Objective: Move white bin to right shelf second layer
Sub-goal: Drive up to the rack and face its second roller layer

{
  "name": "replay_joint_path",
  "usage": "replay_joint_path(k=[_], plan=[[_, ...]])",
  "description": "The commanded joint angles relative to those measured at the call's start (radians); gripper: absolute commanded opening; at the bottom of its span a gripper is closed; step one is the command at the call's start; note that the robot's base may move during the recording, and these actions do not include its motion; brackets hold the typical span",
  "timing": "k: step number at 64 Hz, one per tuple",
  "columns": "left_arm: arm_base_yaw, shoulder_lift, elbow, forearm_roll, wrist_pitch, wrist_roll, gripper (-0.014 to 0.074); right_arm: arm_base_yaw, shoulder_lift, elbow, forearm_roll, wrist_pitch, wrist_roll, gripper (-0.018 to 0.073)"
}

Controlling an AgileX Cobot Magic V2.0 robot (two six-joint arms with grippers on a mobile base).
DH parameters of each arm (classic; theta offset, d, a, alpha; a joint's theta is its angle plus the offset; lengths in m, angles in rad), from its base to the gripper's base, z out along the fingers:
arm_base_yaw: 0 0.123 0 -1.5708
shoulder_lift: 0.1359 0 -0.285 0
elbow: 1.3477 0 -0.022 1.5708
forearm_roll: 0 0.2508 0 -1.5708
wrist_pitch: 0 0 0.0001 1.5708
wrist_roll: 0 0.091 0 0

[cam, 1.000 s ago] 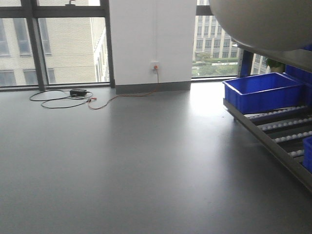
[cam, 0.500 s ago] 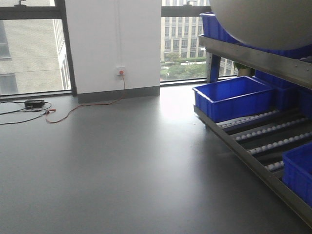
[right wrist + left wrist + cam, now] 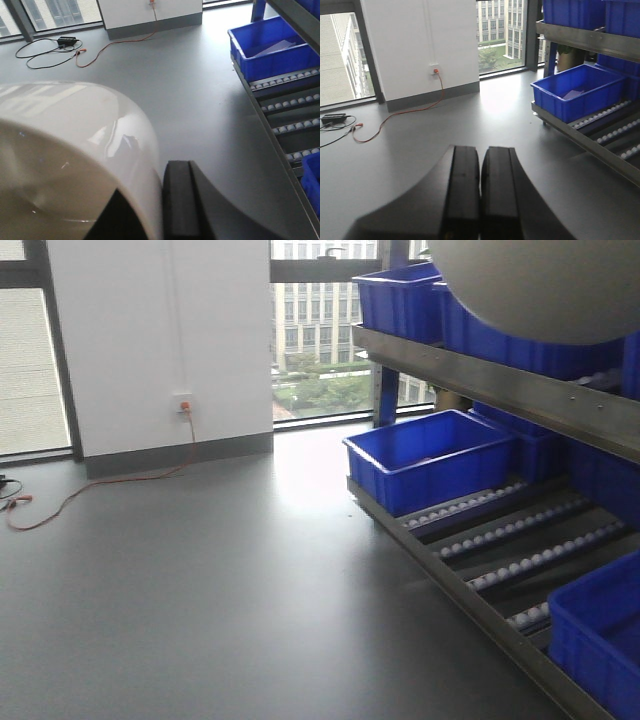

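The white bin (image 3: pixel 540 285) hangs at the top right of the front view, showing only its rounded underside. In the right wrist view it (image 3: pixel 75 145) fills the lower left. My right gripper (image 3: pixel 155 205) is shut on its wall, with one finger (image 3: pixel 177 200) outside and the other inside. My left gripper (image 3: pixel 481 160) is shut and empty above the floor. The right shelf stands to the right. It has a low sloped level with white rollers (image 3: pixel 520 565). The second level up has a steel front lip (image 3: pixel 500 380), which runs just under the held bin.
Blue crates sit on the low rollers (image 3: pixel 430 455) and at its near end (image 3: pixel 600 640). More blue crates (image 3: pixel 400 300) fill the upper level. An orange cable (image 3: pixel 100 490) runs over the grey floor from a wall socket. A black adapter and cables (image 3: pixel 65 42) lie near the windows.
The view has swung to the right. The shelf and its blue crates have come further into view and closer, and the wall has shifted left. The bin stays held at the same spot.
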Motion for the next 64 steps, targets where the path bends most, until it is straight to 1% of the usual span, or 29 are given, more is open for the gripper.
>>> replay_joint_path(k=[1, 64], plan=[[-0.006, -0.014, 0.037, 0.000, -0.086, -0.003, 0.0085, -0.007, -0.010, -0.033, 0.007, -0.104, -0.003, 0.0056], [-0.006, -0.014, 0.037, 0.000, -0.086, -0.003, 0.0085, -0.007, -0.010, -0.033, 0.007, -0.104, -0.003, 0.0056]])
